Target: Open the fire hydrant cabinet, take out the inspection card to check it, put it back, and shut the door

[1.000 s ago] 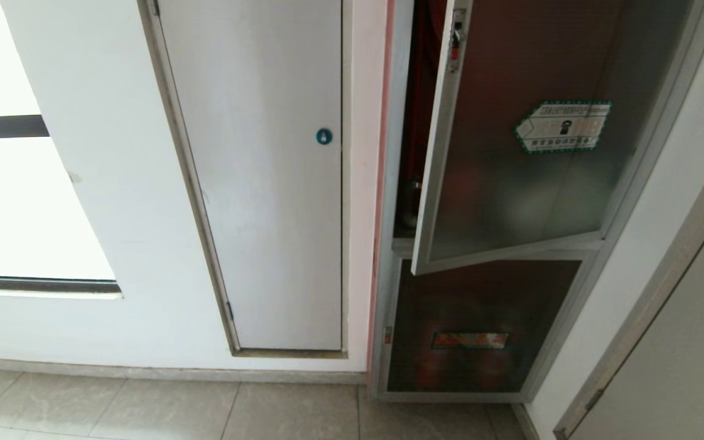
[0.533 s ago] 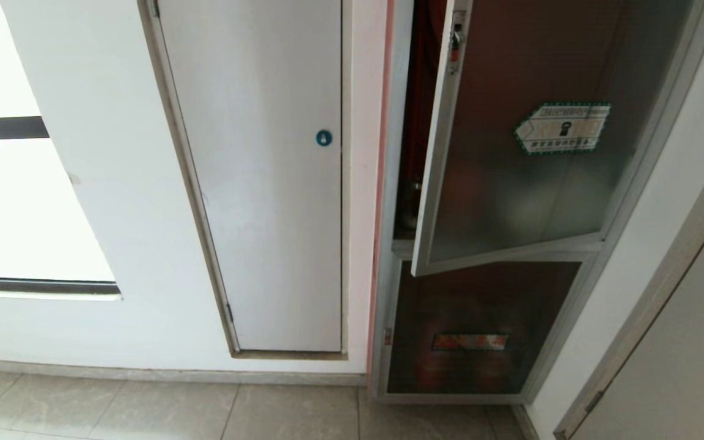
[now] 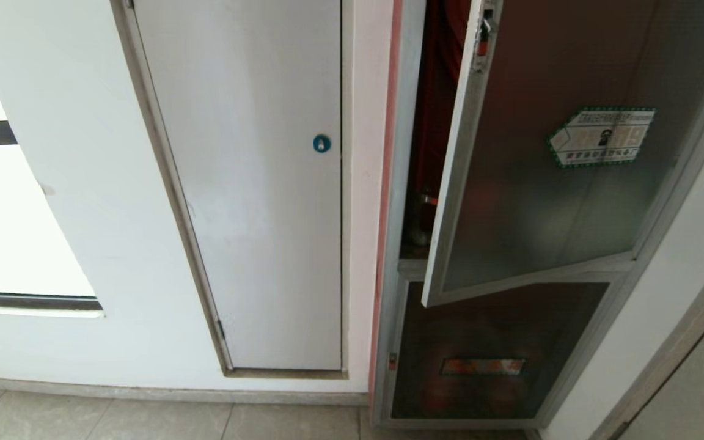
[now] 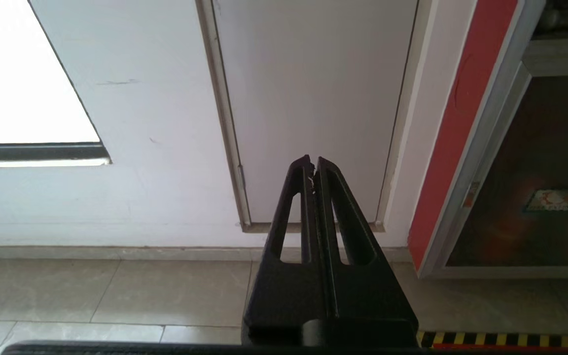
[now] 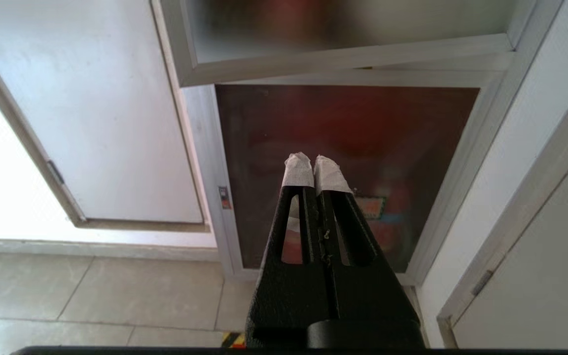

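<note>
Left claw (image 4: 313, 165) and right claw (image 5: 312, 162) both pressed together, empty, facing the ajar door (image 3: 547, 183).

Both grippers are chunky matte black plastic, each finger a long wedge with a slot cut through it. The right gripper (image 5: 312, 160) has white tape wrapped round its fingertips; the left gripper (image 4: 312, 161) is bare black, with slightly chipped-looking tips.
</note>
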Robot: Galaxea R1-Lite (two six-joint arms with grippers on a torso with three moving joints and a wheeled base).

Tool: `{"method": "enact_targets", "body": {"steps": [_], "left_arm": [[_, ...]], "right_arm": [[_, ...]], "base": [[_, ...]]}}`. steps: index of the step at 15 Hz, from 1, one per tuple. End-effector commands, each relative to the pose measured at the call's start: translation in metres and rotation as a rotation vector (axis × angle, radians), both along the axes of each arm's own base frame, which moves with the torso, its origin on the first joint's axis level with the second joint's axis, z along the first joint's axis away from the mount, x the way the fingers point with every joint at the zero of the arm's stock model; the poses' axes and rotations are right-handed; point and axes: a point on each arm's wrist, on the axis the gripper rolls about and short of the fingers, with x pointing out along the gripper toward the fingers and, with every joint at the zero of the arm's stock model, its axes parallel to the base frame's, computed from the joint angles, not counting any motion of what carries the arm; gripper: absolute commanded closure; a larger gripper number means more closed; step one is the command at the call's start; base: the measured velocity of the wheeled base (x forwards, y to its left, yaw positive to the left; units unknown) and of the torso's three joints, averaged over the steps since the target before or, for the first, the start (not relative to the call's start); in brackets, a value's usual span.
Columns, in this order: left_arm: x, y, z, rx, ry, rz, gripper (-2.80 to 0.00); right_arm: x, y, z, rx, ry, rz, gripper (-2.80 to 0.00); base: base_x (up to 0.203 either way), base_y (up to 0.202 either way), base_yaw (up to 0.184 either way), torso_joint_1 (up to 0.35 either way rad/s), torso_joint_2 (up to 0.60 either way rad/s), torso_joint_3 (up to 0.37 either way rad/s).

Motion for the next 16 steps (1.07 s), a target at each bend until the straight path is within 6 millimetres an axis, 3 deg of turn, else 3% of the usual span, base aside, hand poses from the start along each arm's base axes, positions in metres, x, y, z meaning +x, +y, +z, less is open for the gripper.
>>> {"method": "enact_targets", "body": {"steps": [1,16], "left_arm": [[0.0005,0.0000,-0.0017,0.000,0.006,0.000,0.00],[0.0005,0.0000,-0.0016,0.000,0.005,0.000,0.00]], "right_arm": [[0.0000,0.0000,0.0000,0.000,0.000,0.001,0.00],[0.0000,0.0000,0.0000,0.000,0.000,0.001,0.00]], "base": [[0.197,0.000,0.000,-0.001,-0.01,0.011],[0.197,0.000,-0.001,0.002,0.00,0.002]]}}
